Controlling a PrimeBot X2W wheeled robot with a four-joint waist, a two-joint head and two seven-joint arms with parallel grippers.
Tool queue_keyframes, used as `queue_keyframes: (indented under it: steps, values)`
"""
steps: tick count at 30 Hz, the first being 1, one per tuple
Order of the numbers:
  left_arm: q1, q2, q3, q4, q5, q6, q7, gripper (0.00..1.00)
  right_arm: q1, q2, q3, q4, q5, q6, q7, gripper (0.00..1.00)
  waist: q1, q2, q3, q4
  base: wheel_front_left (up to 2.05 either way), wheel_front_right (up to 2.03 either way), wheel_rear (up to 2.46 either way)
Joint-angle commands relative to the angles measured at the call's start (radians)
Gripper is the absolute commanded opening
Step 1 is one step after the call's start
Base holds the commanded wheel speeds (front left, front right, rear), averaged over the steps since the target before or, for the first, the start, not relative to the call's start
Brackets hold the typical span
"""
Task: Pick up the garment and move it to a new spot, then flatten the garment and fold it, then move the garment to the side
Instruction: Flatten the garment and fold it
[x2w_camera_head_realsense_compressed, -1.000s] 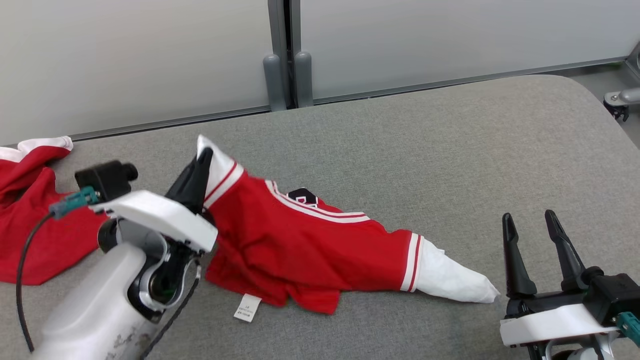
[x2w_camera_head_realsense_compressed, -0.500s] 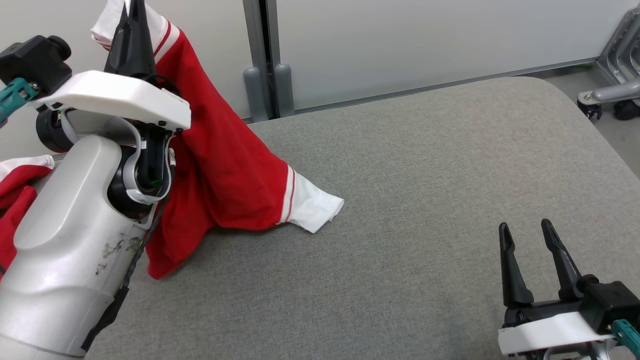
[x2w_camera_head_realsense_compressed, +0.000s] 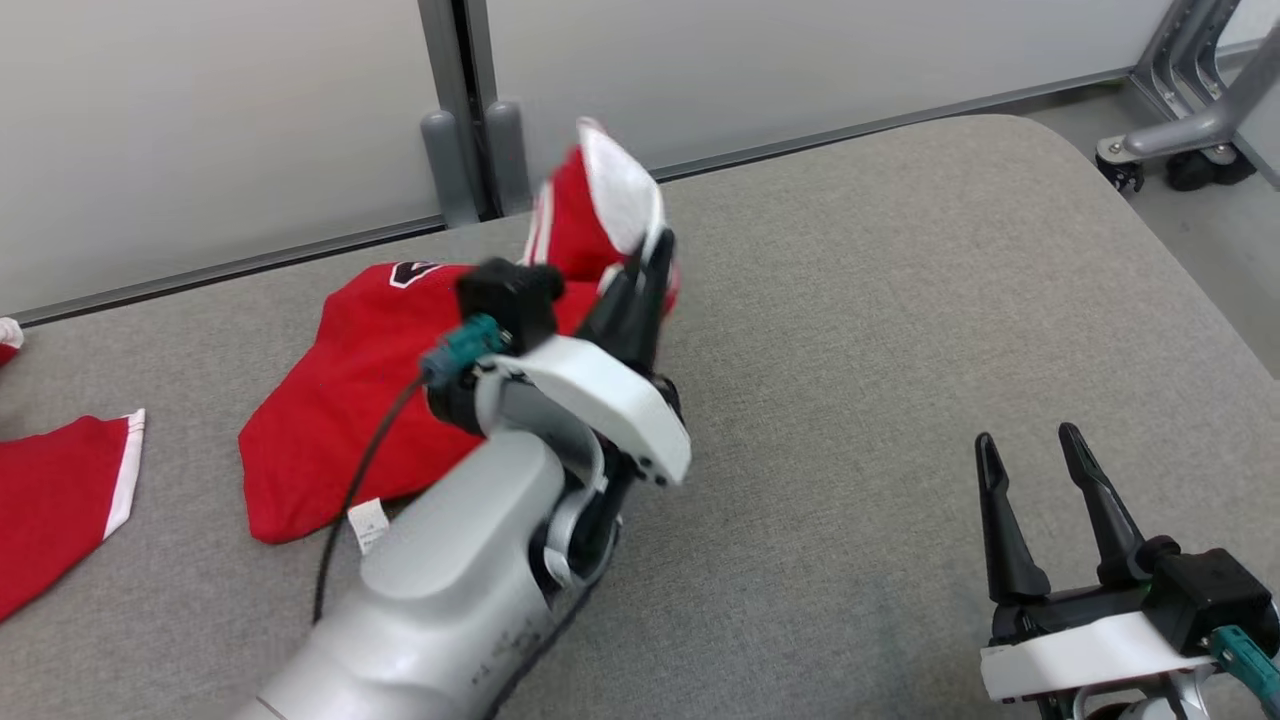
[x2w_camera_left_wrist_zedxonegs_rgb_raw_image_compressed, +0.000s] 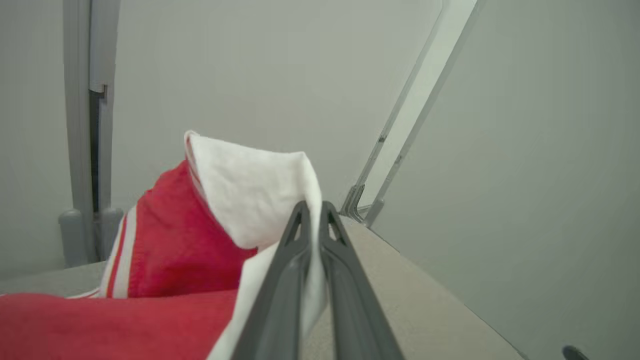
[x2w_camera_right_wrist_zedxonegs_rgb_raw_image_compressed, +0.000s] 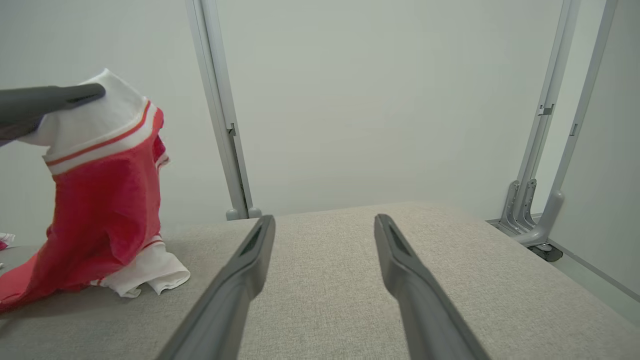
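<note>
The garment (x2w_camera_head_realsense_compressed: 350, 400) is a red jersey with white cuffs and red-and-white stripes. Most of it lies crumpled on the grey padded table (x2w_camera_head_realsense_compressed: 900, 300), left of centre. My left gripper (x2w_camera_head_realsense_compressed: 650, 255) is shut on one white cuff and holds it raised above the table. In the left wrist view the white cuff (x2w_camera_left_wrist_zedxonegs_rgb_raw_image_compressed: 245, 195) is pinched between the closed fingers (x2w_camera_left_wrist_zedxonegs_rgb_raw_image_compressed: 285, 280). From the right wrist view the garment (x2w_camera_right_wrist_zedxonegs_rgb_raw_image_compressed: 105, 200) hangs from the left gripper's fingers (x2w_camera_right_wrist_zedxonegs_rgb_raw_image_compressed: 50, 100). My right gripper (x2w_camera_head_realsense_compressed: 1030, 470) stands open over the table's lower right, its fingers (x2w_camera_right_wrist_zedxonegs_rgb_raw_image_compressed: 240, 280) spread with nothing between them.
A second red cloth (x2w_camera_head_realsense_compressed: 60, 500) with a white edge lies at the table's left side. Grey wall panels and an upright post (x2w_camera_head_realsense_compressed: 460, 110) run behind the table. A metal frame foot with castors (x2w_camera_head_realsense_compressed: 1170, 150) stands on the floor at the far right.
The left gripper has swung right with the cuff, and the garment's body now lies on the table instead of hanging. The head camera has also shifted. The right gripper stays open.
</note>
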Motion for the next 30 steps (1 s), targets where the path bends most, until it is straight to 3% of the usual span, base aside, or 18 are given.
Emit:
queue_keyframes:
  steps: [1,11,12,13,15,20,23,26,30]
  values:
    - [0.012,0.002,-0.016,0.003,0.009,-0.008,-0.001,0.00,-0.005,-0.006,-0.004,-0.001,0.003,0.002,0.000,1.00,0.0000,0.0000,0.013,-0.014,0.00,0.00,0.00]
    - [0.128,-0.022,-0.284,0.005,-0.003,-0.091,0.021,0.00,-0.012,-0.006,-0.009,-0.009,0.030,0.002,0.000,1.00,0.0000,0.0000,0.060,-0.067,0.00,0.00,0.00]
    - [0.135,-0.022,-0.306,-0.005,-0.017,-0.108,0.018,0.13,-0.012,-0.006,-0.009,-0.009,0.033,0.002,0.000,1.00,0.0000,0.0000,0.064,-0.069,0.00,0.00,0.00]
    - [0.142,-0.022,-0.323,-0.011,-0.033,-0.122,0.017,0.38,-0.015,-0.006,-0.009,-0.008,0.036,0.002,0.000,1.00,0.0000,0.0000,0.068,-0.070,0.00,0.00,0.00]
    - [0.147,-0.022,-0.361,-0.027,-0.059,-0.156,0.015,1.00,-0.018,-0.006,-0.013,-0.008,0.039,0.002,0.000,1.00,0.0000,0.0000,0.072,-0.070,0.00,0.00,0.00]
    - [0.123,-0.021,-0.394,-0.067,-0.110,-0.202,0.000,1.00,-0.017,-0.006,-0.030,-0.007,0.044,0.002,0.000,1.00,0.0000,0.0000,0.076,-0.051,0.00,0.00,0.00]
    - [0.113,-0.020,-0.364,-0.095,-0.131,-0.205,-0.011,1.00,-0.020,-0.006,-0.035,-0.006,0.042,0.002,0.000,1.00,0.0000,0.0000,0.074,-0.036,0.00,0.00,0.00]
    - [0.128,-0.004,-0.288,-0.097,-0.119,-0.173,-0.017,1.00,-0.016,-0.006,-0.046,-0.011,0.043,0.002,0.000,1.00,0.0000,0.0000,0.067,-0.019,0.00,0.00,0.00]
    - [0.214,0.104,-0.122,-0.129,-0.055,-0.091,-0.019,1.00,-0.003,-0.006,-0.060,-0.016,0.036,0.002,0.000,1.00,0.0000,0.0000,0.054,-0.002,0.00,0.00,0.00]
